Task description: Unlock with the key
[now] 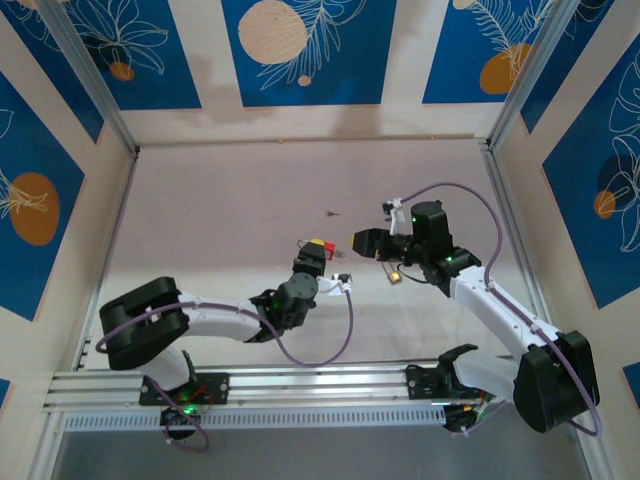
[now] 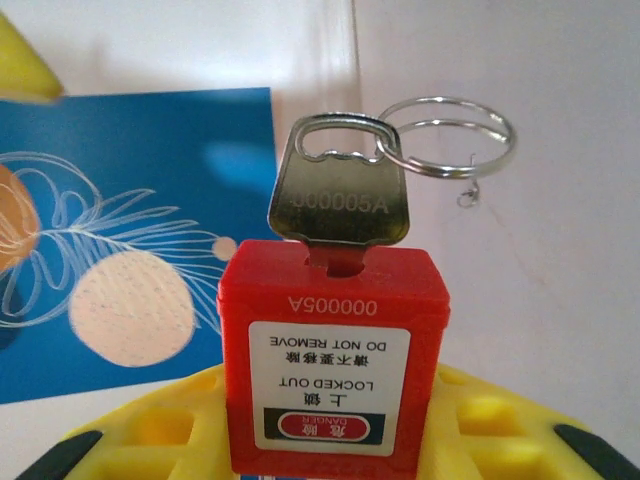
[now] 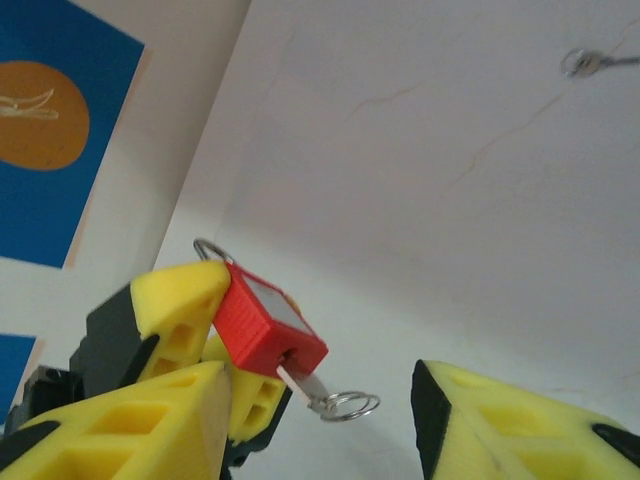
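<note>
While the left gripper (image 1: 316,250) clamps the red padlock (image 2: 335,360) near the middle of the table (image 1: 220,200), the right gripper (image 3: 322,400) hangs part-open, empty, close to the key (image 2: 340,195). Key looks light, stiff, slick metal, seated in the padlock; pinch its flat head, not the loose ring (image 2: 450,135).

red padlock (image 2: 335,360) with a white "locked out / do not remove" label, upside down in the left wrist view, pinched in the left gripper (image 1: 314,252). silver key (image 2: 340,195) sits pushed into its keyway, bow sticking out, split ring (image 2: 450,135) looped through the bow.
</note>
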Motion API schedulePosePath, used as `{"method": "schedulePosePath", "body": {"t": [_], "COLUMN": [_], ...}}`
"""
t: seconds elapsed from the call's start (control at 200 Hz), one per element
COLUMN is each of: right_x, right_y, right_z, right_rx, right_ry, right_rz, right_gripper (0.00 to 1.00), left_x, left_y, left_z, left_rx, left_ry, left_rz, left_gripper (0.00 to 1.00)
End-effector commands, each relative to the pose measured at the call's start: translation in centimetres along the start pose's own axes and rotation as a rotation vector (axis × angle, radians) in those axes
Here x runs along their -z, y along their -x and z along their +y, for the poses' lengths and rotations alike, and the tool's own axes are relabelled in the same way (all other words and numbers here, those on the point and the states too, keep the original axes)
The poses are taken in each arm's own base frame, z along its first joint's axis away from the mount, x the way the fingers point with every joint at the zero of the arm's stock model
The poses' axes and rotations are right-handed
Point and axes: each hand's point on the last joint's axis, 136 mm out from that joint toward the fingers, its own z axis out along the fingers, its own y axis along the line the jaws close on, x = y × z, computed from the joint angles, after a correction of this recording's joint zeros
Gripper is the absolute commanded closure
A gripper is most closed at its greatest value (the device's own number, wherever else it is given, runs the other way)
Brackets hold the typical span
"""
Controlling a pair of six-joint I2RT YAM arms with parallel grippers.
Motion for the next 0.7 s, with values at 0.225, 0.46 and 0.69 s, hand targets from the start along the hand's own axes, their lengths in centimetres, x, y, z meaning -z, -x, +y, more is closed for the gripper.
{"method": "schedulePosePath", "body": {"t": [0.225, 0.46, 0.69], "right_x": [-0.7, -0.8, -0.8], "right_y": [-2.2, -1.8, -1.9], "right_z": [0.1, 0.0, 1.0], "right_rx": [0.050, 0.086, 0.089], "right_ry": [0.121, 0.124, 0.183], "right_rz": [0.031, 0.046, 0.067], "right_gripper": [0.67, 0.68, 0.70], "left_x": [0.5, 0.7, 0.8], "left_y": [0.6, 1.0, 1.1], "left_z": [0.8, 0.5, 0.4], "left_rx": [-0.032, -0.030, -0.032], "left_ry": [0.112, 0.104, 0.102], "left_rz": [0.010, -0.010, -0.013], "left_gripper": [0.69, 0.69, 0.69]}}
